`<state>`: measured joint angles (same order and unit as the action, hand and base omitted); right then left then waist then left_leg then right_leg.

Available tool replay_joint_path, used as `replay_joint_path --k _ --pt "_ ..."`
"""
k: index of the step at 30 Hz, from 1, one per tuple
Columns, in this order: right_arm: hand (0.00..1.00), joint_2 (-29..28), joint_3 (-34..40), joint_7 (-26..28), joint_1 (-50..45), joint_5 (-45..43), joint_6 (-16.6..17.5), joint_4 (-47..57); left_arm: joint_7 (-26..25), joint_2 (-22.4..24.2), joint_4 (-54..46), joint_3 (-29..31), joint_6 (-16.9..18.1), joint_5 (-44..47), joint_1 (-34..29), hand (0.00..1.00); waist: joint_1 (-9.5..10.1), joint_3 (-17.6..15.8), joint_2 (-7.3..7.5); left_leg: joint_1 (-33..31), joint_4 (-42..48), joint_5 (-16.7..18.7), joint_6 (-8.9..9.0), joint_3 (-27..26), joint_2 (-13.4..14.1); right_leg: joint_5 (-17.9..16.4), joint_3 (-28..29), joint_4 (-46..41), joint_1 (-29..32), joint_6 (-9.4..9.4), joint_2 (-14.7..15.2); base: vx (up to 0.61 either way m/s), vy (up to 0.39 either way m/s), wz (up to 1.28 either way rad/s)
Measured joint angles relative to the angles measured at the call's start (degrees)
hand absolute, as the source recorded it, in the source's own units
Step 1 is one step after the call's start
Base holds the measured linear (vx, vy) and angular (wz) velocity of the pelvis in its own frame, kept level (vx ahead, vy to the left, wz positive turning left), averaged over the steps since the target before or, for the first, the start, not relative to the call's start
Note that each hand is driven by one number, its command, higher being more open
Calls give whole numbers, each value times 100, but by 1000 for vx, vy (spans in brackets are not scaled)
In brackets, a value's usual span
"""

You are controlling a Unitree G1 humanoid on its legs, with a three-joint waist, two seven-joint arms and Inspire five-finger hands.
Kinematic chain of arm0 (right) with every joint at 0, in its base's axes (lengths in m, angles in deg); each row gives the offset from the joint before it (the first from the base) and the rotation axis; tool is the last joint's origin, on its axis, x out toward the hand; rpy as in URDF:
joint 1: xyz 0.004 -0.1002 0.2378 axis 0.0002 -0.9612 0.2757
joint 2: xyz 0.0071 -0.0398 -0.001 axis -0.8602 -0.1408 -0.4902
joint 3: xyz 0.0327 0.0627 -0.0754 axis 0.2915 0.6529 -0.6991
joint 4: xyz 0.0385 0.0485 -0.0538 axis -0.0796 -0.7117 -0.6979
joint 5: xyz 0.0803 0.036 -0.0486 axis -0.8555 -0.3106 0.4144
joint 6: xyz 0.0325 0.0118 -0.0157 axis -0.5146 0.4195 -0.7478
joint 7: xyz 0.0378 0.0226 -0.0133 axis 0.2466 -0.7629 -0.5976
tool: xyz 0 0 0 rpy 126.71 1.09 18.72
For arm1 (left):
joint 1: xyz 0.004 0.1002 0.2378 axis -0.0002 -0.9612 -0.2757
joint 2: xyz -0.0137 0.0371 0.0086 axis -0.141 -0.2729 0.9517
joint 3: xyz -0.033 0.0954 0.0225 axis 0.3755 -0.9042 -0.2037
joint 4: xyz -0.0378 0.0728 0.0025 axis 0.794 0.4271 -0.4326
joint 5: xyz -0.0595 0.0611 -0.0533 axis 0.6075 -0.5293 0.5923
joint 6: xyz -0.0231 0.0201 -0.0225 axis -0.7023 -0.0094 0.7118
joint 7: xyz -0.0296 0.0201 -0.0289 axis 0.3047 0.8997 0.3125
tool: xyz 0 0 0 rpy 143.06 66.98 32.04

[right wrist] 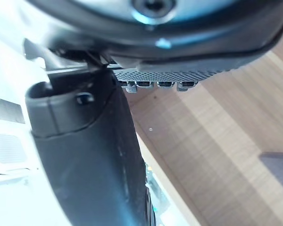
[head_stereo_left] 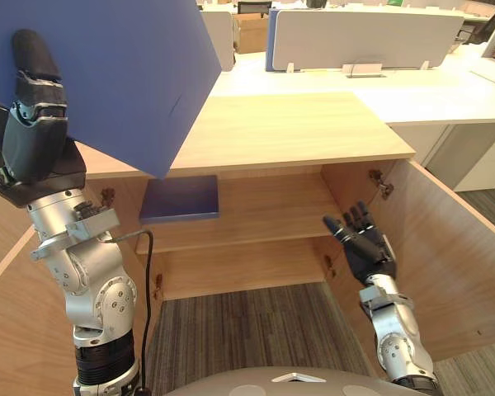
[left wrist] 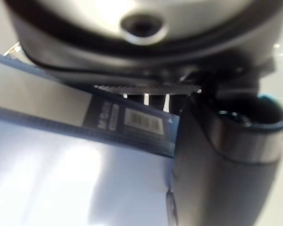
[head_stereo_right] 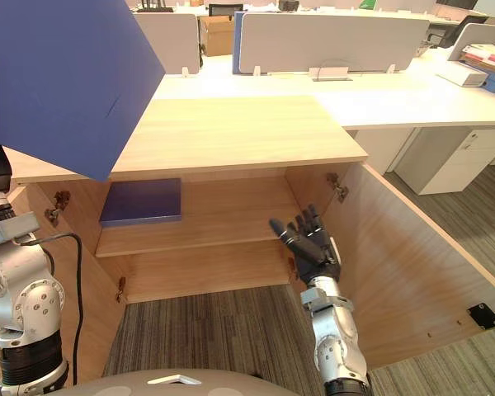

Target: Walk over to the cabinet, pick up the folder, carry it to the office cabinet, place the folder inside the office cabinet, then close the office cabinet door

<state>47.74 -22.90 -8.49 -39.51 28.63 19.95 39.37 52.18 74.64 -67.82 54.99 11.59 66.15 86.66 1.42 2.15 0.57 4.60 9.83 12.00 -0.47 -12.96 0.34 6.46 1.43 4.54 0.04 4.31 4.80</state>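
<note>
One folder [head_stereo_left: 107, 74] pinched in left hand [head_stereo_left: 35, 132]; right hand [head_stereo_left: 366, 247] fingers [head_stereo_left: 361, 219] straight.

cabinet [head_stereo_right: 231, 132]: low, wooden, both doors swung open | shelf [head_stereo_right: 231, 216]: inside, one board across the full width | on shelf: blue folder [head_stereo_right: 142, 202] lying flat at the robot's left end, near the back wall | floor [head_stereo_right: 214, 330]: striped grey carpet, running under the cabinet | behind: white desk [head_stereo_right: 396, 95] touching the cabinet top, carrying grey dividers [head_stereo_right: 330, 40]
</note>
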Motion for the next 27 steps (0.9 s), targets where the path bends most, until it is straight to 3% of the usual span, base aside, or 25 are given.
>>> replay_joint_path --k 5,11,21,27 --pt "100 77 252 4 329 -171 109 508 403 -56 191 -45 -1 294 1 0 -13 -78 -48 -1 29 13 -11 -42 0 28 52 0 4 -1 -4 -47 -23 -5" --pt "100 768 247 157 1578 -153 177 687 950 -447 1040 -723 -94 465 273 0 36 -118 -63 -43 205 100 -30 -95 16 67 119 1 -7 7 -6 -62 -17 -5" --pt "100 1439 -754 636 3119 289 189 332 1758 -792 2179 -1688 -307 612 1391 0 22 -132 -58 -73 196 93 -41 -43 18 73 63 0 -2 8 2 -30 -21 2" --pt "100 1791 -1311 839 3624 289 14 -266 1924 -978 2790 -1816 -311 827 1517 0 43 -190 52 -92 196 73 -70 7 18 79 22 1 -5 1 5 -44 -32 5"
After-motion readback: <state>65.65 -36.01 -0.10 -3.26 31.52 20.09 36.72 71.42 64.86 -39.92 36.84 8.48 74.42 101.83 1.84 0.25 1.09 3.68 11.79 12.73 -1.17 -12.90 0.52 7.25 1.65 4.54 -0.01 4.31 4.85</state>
